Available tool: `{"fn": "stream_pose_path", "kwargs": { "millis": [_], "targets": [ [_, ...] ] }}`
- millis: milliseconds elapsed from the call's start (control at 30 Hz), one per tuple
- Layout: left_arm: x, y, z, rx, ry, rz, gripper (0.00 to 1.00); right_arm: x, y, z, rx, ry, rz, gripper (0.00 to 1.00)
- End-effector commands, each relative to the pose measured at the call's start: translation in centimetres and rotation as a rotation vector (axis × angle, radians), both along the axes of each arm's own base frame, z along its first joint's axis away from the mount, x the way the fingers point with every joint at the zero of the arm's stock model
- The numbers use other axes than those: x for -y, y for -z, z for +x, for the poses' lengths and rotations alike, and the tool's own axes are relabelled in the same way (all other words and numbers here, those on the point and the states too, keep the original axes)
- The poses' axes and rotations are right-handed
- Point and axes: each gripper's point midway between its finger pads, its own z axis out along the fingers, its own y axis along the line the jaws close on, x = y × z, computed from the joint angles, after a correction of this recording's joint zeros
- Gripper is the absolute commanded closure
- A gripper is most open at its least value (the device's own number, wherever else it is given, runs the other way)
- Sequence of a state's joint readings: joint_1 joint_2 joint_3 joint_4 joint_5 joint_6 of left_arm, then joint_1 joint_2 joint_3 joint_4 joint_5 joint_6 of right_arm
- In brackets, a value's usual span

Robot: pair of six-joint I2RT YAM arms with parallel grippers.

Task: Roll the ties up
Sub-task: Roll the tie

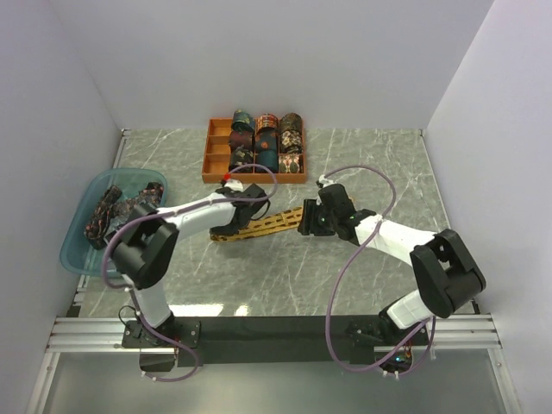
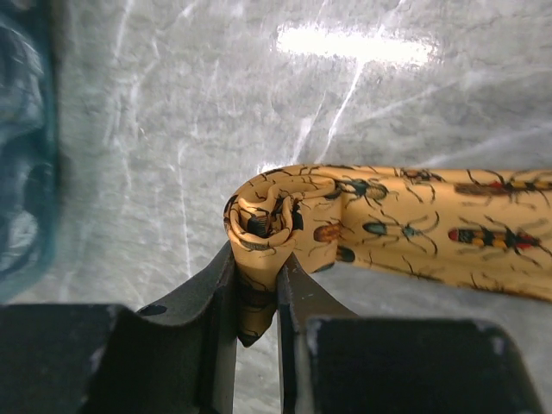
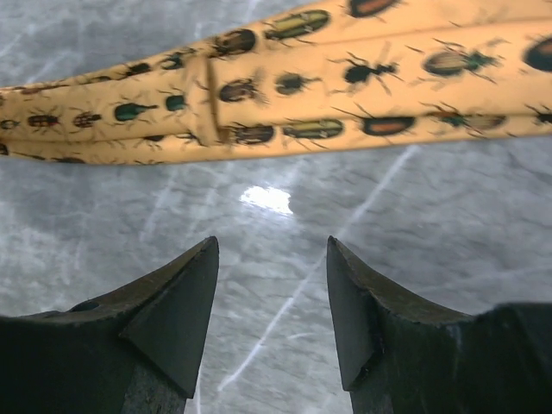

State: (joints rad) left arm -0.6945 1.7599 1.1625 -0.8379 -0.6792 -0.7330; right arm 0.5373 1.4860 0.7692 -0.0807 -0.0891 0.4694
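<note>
The left gripper (image 2: 257,285) pinches the rolled end of the gold tie (image 2: 431,224), which lies on the bench (image 1: 362,172) just in front of the tray (image 1: 254,179). The right gripper (image 3: 272,285) stands open beside the flat length, holding nothing. It should hold that length taut and straight, so each turn stacks evenly.

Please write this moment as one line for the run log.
mustard tie: one end coiled, rest flat on table | left gripper: shut on coiled end | right gripper: open, holding nothing
</note>
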Motion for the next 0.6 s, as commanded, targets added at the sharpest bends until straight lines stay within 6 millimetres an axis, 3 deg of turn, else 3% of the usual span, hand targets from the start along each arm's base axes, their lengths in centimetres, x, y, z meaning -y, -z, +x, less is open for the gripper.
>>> {"fn": "stream_pose_path", "kwargs": {
  "millis": [0,233,567],
  "targets": [
    [0.0,-1.3,0.9,0.016,0.025,0.128,0.99,1.0,-1.2,0.5,0.055,0.024,-0.005,0.40],
    [2.7,0.2,1.2,-0.040,0.091,0.200,0.86,1.8,-1.2,0.0,0.059,0.037,0.001,0.40],
    [5.8,0.4,1.1,-0.063,0.146,0.227,0.66,2.1,-0.8,-0.7,0.047,0.035,0.015,0.40]
  ]
}}
